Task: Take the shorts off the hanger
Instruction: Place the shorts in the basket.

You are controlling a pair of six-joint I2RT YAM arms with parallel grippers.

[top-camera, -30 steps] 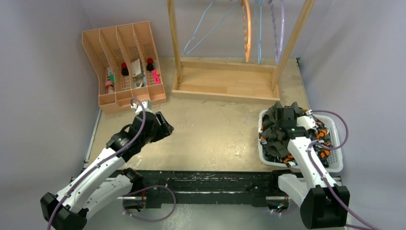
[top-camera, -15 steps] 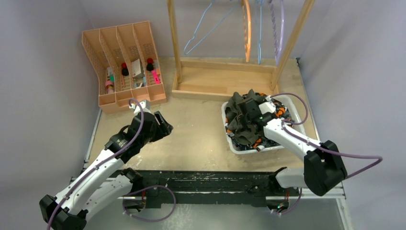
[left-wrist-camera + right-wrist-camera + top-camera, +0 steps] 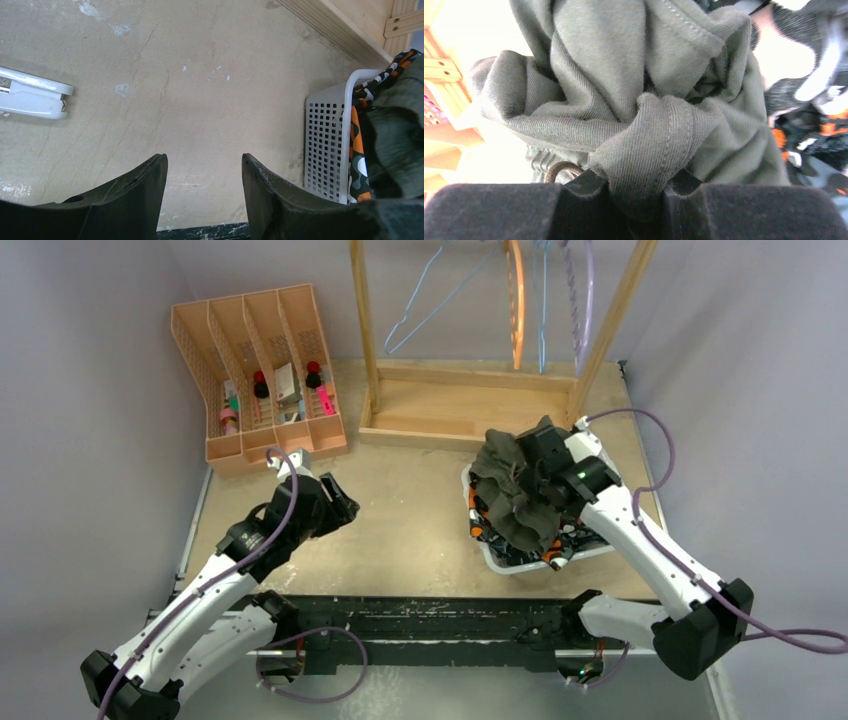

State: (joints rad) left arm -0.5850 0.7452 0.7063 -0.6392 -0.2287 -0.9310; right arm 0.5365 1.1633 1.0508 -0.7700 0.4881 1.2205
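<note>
My right gripper (image 3: 545, 475) is shut on the olive green shorts (image 3: 510, 495) and holds them bunched above the white basket (image 3: 500, 558). In the right wrist view a fold of the olive shorts (image 3: 644, 100) sits pinched between the jaws (image 3: 636, 192), with a brown drawstring loop (image 3: 559, 170) beside it. The orange-white-black camouflage shorts (image 3: 552, 558) lie in the basket, also showing in the left wrist view (image 3: 361, 150). Black fabric lies under them. My left gripper (image 3: 340, 502) is open and empty, well above the table, left of the basket (image 3: 325, 135).
A wooden clothes rack (image 3: 470, 410) stands at the back with several bare hangers (image 3: 515, 300). A wooden organiser (image 3: 255, 370) with small items stands at the back left. A white object (image 3: 32, 95) lies on the table in the left wrist view.
The right arm swung from the far right toward the centre with the olive shorts, and the basket moved left with it. The shorts now hang higher. The left arm has not moved.
</note>
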